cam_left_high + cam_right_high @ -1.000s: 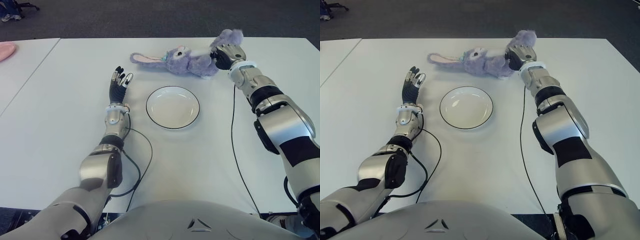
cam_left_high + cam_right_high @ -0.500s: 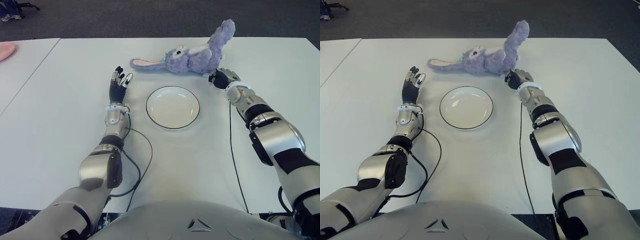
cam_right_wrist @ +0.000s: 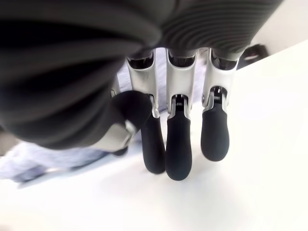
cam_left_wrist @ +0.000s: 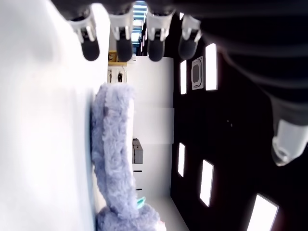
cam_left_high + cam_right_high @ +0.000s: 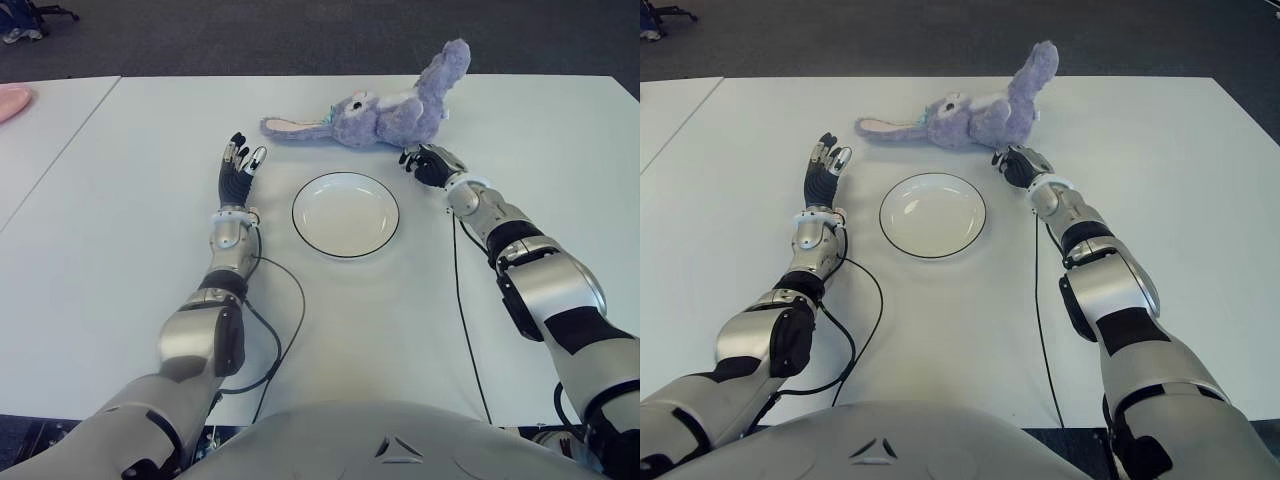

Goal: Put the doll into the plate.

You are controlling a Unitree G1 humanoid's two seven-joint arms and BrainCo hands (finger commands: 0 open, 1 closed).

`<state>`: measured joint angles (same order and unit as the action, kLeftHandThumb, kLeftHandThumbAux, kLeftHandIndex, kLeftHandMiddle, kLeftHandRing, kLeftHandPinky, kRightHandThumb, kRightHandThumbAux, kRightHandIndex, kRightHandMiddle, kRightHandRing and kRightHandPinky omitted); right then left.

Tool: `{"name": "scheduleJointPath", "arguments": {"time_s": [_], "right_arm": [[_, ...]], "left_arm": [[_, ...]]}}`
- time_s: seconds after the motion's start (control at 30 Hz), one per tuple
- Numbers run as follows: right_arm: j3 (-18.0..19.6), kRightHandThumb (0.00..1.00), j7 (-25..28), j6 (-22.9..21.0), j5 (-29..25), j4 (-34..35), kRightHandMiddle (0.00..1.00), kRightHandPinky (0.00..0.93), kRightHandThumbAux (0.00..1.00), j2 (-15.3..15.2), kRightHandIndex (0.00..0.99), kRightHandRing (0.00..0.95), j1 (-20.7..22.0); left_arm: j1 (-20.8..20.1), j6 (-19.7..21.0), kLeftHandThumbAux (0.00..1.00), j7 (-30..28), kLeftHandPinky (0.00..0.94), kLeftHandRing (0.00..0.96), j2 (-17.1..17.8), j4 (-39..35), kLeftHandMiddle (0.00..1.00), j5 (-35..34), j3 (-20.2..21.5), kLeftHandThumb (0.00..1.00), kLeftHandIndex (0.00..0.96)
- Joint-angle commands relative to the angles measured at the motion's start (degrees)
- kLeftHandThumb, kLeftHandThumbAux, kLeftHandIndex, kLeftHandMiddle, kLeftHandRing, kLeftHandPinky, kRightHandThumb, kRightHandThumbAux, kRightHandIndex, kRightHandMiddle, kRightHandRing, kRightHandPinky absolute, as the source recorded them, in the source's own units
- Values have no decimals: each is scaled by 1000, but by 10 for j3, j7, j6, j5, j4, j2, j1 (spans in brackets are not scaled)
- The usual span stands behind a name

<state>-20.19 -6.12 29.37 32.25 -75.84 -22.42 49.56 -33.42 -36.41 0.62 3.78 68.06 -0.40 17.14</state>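
Doll: soft purple plush rabbit doll (image 5: 385, 112), lying on the white table (image 5: 120, 250) beyond the plate, ears toward my left, one limb raised; held by neither hand.
Plate: round white plate with a dark rim (image 5: 345, 214), nothing in it, near the doll but apart from it.
Right hand (image 5: 428, 165): mine, low over the table just on my side of the doll's body, to the right of the plate; fingers (image 3: 178, 144) partly curled side by side, grasping nothing.
Left hand (image 5: 238, 165): mine, idle to the left of the plate, fingers straight, holding nothing.
Stage (judgement): doll not yet taken up; a fresh grasp is needed.
Risk (judgement): fingers closing on fur alone would let the limp body slip out in the lift; a trailing ear or limb could catch the plate's rim and shift the plate.
Right wrist view: shows my fingers clear of the table and the purple fur behind them, not between them; the eye views cannot settle this.
Eye views: show the plate, which neither wrist view includes.
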Motion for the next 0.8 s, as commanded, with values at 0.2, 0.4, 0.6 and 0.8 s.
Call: {"name": "scheduleJointPath", "arguments": {"time_s": [0.2, 0.4, 0.6, 0.8], "right_arm": [[-23, 999, 84, 143, -10, 43, 396, 546, 680, -44, 337, 488, -110], [-27, 1000, 80, 179, -5, 76, 395, 547, 680, -79, 339, 483, -120], [-28, 1000, 40, 189, 10, 83, 390, 538, 680, -91, 347, 474, -88], [-62, 735, -152, 173, 104, 134, 225, 270, 712, -103, 399, 243, -78]], "left_arm": [[144, 57, 512, 13, 62, 71, -54, 85, 77, -7, 2, 0, 35], [145, 50, 509, 18, 73, 80, -54, 84, 86, -2, -2, 0, 44], [145, 48, 511, 23, 65, 83, -52, 84, 93, 2, -5, 0, 48], [142, 55, 517, 32, 68, 85, -49, 86, 95, 9, -9, 0, 48]]}}
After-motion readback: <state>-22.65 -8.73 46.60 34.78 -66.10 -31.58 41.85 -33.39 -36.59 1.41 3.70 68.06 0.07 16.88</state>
